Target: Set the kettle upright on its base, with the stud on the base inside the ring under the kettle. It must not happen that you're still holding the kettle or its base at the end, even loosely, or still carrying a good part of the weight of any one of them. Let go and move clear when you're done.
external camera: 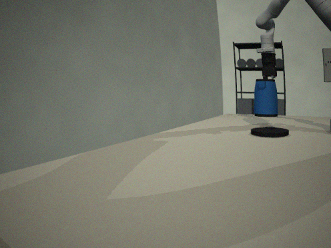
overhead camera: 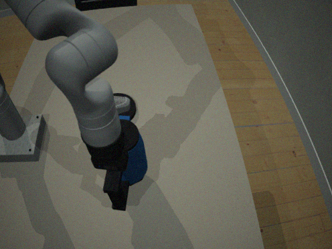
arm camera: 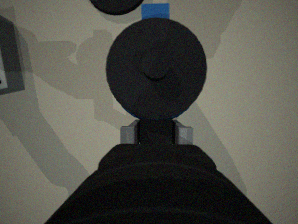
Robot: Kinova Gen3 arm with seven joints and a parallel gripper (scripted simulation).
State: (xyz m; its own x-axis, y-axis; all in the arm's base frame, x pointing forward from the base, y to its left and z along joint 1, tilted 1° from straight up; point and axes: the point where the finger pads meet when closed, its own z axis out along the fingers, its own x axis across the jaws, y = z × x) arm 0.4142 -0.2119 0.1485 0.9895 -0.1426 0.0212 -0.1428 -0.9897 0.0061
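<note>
The blue kettle (overhead camera: 138, 164) (external camera: 265, 98) (arm camera: 156, 95) with its round black lid hangs upright above the table. Its blue spout (overhead camera: 124, 118) (arm camera: 155, 10) points toward the base. My gripper (overhead camera: 114, 185) (external camera: 269, 77) (arm camera: 156, 128) is shut on the kettle's black handle, at the side opposite the spout. The black round base (overhead camera: 133, 110) (external camera: 269, 133) (arm camera: 117, 6) lies on the table, off to the spout side and not under the kettle. A pale ridged part of my arm shows in front of it in the top view; the stud is not clear. The ring under the kettle is hidden.
The arm's square grey foot (overhead camera: 20, 147) (arm camera: 12, 60) stands at the left in the top view. A dark object (overhead camera: 107, 4) shows at that view's top edge. A black shelf rack (external camera: 234, 77) stands behind the table, with a grey wall (external camera: 110, 67) beside it.
</note>
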